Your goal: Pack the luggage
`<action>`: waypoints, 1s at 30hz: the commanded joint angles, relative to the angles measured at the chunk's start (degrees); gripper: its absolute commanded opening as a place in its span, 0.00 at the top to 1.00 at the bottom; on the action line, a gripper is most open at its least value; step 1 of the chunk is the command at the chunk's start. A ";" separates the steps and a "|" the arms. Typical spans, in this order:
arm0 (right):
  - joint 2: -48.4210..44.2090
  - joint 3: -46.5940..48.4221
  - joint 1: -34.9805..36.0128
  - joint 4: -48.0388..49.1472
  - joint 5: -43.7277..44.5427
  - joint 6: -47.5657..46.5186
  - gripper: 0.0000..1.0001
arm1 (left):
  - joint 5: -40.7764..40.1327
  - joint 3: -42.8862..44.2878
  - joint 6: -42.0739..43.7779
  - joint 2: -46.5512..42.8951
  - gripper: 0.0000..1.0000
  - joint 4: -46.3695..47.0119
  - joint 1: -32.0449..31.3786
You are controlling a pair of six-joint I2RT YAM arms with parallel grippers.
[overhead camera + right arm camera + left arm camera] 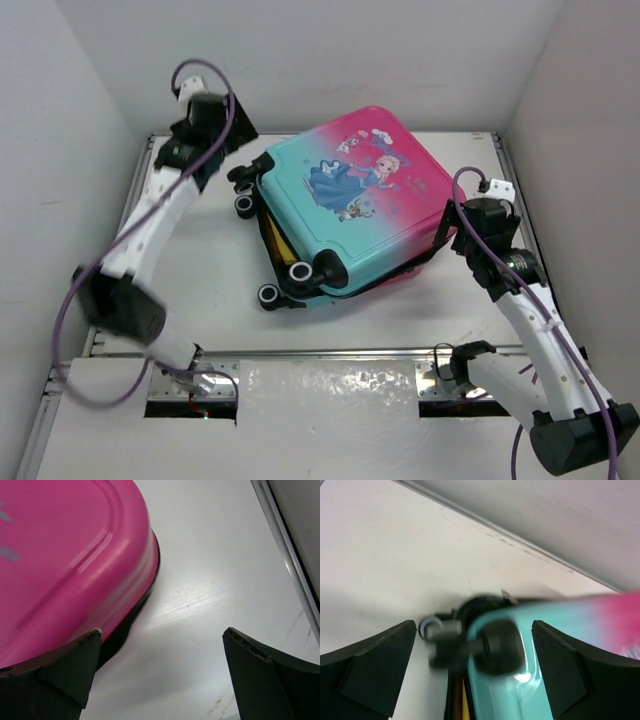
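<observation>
White walls close in a white table (pixel 200 290) on three sides, with a metal rail (pixel 287 555) running along its right edge. Near the middle of the table lies the luggage (pixel 350 215), flat on its side, printed shell up, teal toward the wheels and pink toward the far right corner. Its two halves are not quite shut: a dark gap runs along the near left edge, with something yellow (pixel 272 240) inside that I cannot identify.

At the far left corner of the case is the left gripper (pixel 474 625), its jaws spread wide. A blurred black wheel (pixel 497 645) sits between them, clear of both fingers.

At the case's right side, the right gripper (pixel 162 631) is also spread wide and grips nothing. The pink shell's edge sits right beside one finger (pixel 75 665); whether they touch I cannot tell. Bare table fills the rest of the gap.
</observation>
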 commanded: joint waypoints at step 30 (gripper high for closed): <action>-4.31 -29.96 35.13 26.86 -6.19 16.17 0.01 | 67.71 32.79 4.51 54.99 0.32 15.73 17.45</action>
